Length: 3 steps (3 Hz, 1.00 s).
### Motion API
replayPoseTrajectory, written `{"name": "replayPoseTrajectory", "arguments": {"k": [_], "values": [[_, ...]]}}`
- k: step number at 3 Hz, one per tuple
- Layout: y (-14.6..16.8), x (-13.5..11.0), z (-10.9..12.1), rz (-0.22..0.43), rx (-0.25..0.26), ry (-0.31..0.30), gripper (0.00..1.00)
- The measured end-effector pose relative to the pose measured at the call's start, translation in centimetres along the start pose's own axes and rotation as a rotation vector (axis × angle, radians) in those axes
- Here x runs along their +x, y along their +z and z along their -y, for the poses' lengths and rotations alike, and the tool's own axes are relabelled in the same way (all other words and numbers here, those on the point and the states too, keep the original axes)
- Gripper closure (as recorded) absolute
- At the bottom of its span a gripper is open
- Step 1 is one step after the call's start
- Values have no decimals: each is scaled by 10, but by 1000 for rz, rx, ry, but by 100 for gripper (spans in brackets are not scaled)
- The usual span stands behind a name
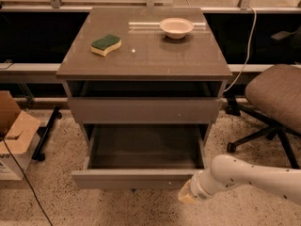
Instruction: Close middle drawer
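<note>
Middle drawer (141, 178): pulled out, lower centre of frame, grey floor exposed. Gripper (187, 195): lower right, at the drawer front's right end; whether the jaws are spread, I cannot tell. Cabinet surface (155, 55): sponge (106, 44), bowl (176, 27). Right: office chair (275, 95). Left: cardboard box (14, 135).
</note>
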State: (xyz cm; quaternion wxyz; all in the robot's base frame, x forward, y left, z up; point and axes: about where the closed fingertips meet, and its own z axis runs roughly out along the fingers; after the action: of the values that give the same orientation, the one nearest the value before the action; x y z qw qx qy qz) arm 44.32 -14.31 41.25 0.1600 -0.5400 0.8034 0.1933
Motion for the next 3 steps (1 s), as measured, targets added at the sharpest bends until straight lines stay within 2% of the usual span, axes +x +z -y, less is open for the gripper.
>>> {"name": "replayPoseTrajectory", "arguments": {"k": [1,2,3], "values": [[11,-21,16,25,42,-66,100],[34,-39,43,60,75,-117,100],[34,-39,42,60,75,-117,100]]}}
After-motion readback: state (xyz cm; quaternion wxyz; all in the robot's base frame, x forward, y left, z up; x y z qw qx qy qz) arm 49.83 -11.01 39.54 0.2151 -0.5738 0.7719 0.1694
